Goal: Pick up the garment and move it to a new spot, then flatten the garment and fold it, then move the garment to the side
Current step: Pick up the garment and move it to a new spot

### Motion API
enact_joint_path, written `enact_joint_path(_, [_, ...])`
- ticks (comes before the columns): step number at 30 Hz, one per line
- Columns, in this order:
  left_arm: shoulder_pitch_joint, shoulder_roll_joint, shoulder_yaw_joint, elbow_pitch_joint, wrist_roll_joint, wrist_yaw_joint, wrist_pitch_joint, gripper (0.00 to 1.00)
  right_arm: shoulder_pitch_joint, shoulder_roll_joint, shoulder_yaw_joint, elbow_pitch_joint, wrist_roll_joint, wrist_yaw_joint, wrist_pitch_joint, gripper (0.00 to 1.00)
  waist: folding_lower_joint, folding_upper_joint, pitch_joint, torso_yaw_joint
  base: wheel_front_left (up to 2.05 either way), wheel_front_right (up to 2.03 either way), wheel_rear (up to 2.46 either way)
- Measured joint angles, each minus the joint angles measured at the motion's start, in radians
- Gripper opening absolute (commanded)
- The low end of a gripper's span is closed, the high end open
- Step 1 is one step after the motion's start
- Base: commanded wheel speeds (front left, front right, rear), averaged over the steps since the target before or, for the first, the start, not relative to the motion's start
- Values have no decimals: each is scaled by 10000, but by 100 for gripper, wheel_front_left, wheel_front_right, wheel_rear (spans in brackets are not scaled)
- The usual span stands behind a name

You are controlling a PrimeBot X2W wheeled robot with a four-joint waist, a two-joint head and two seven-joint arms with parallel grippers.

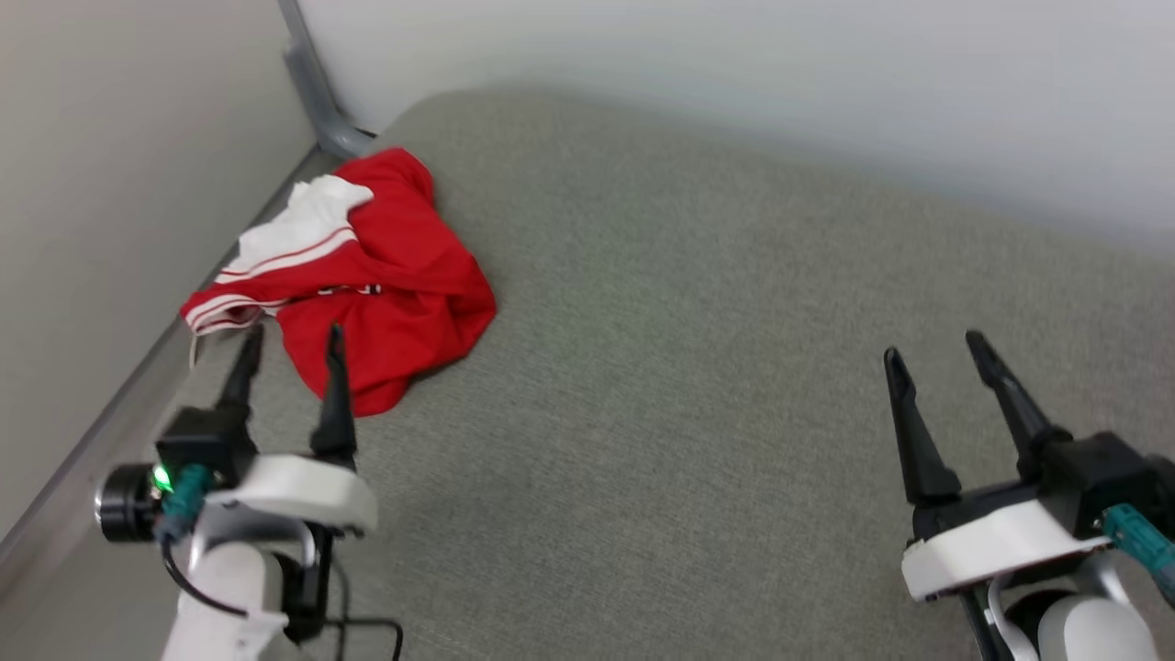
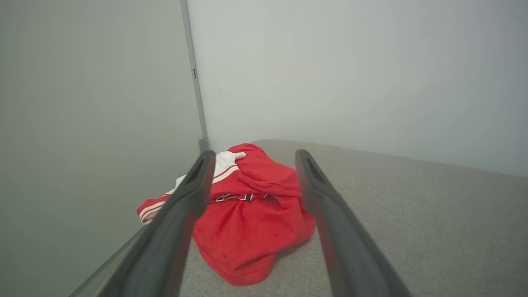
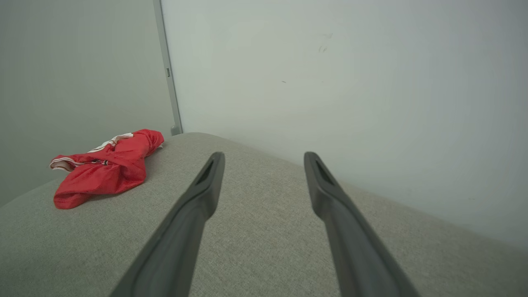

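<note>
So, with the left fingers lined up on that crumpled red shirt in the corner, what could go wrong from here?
The garment lies bunched right by the side wall, so the open left fingers might knock the wall going in. It is heaped in folds, so a pinch may catch just one layer and drag it unevenly.

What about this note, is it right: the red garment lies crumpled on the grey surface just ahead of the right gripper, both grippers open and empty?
Not quite. The garment lies just ahead of the left gripper, not the right gripper, as the head view shows. The rest holds: it is crumpled on the grey surface, and both grippers are open and empty.
</note>
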Motion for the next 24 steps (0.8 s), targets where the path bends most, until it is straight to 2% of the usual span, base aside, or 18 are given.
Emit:
enact_joint_path(5, [-1381,276,453,518,-608,-98,428,100,-549,-8,-25,-222,-128,0,123,100,1,0,1003,-384,0,0,0])
enact_joint_path(10, [-2781,880,951,1223,-1344,-314,1634,100,-1054,-82,-17,-357,-79,0,127,100,1,0,2060,-859,0,0,0])
enact_joint_path(16, [-4242,2017,1246,2428,-2320,-704,4192,100,-1561,-228,-6,-334,21,0,61,100,2,0,3194,-1449,0,0,0])
enact_joint_path(22, [-5080,2999,1639,3636,-3129,-752,6742,100,-1897,-232,105,-349,54,0,-36,100,2,0,4047,-1954,0,0,0])
enact_joint_path(23, [-5080,2999,1639,3636,-3129,-752,6742,100,-1897,-232,105,-349,54,0,-36,100,2,0,4047,-1954,0,0,0])
enact_joint_path(24, [-5280,3191,1793,3946,-3463,-761,7392,100,-1968,-234,134,-360,81,0,-58,100,1,0,4280,-2078,0,0,0])
